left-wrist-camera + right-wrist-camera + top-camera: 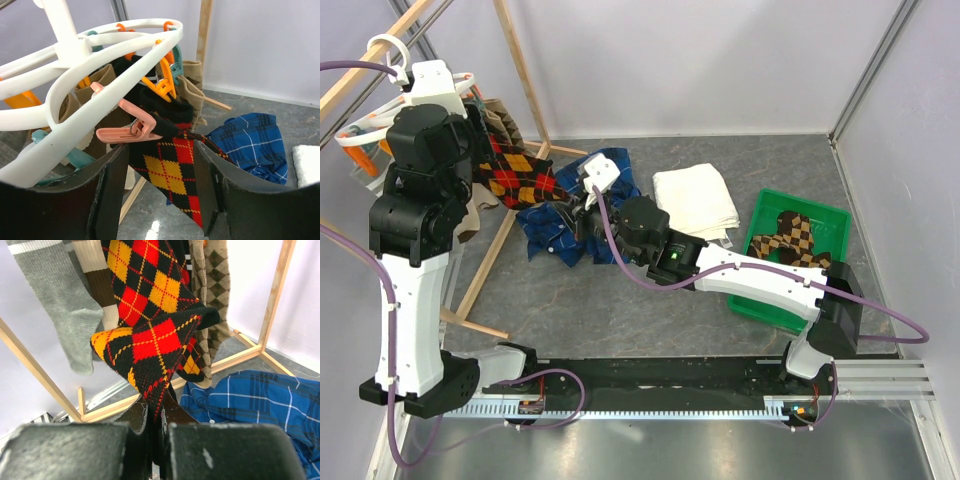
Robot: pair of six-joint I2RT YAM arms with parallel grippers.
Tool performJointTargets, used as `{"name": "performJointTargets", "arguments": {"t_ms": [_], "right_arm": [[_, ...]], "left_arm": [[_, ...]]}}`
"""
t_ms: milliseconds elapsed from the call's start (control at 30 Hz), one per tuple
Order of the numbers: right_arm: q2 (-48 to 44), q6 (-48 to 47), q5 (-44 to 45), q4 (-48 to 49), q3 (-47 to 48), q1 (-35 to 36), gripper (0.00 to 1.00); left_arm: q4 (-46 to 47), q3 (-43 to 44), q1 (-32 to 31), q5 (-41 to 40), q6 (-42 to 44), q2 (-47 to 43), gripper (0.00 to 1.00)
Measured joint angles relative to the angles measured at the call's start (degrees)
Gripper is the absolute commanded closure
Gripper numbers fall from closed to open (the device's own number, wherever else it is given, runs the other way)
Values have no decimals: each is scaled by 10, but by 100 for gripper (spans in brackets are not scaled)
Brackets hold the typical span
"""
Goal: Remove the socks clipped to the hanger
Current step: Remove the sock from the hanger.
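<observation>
The right claw (159, 415) is clamped shut on the toe of a red-and-yellow argyle sock (150, 340). From there the sock stretches toward ten o'clock, up to the hanger (75, 55). The left claw (160, 185) stands open astride that sock, just below a pink clothespin (127, 132) pinching its black cuff. A grey sock (55, 300) hangs at its nine o'clock. A blue plaid shirt (260, 400) lies on the surface (620, 310) beneath.

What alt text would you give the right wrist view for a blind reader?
The right arm's fingers pinch the tip of a hanging red, yellow and black argyle sock. A grey sock hangs left; a blue plaid shirt lies lower right.
</observation>
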Motion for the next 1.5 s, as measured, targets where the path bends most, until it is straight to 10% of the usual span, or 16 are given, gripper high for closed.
{"name": "performJointTargets", "arguments": {"t_ms": [1167,1500], "right_arm": [[18,-181,42,-39,21,121,100],[27,-201,52,-41,28,135,100]], "left_arm": [[6,30,3,-92,0,12,46],[7,40,3,-109,0,27,71]]}}
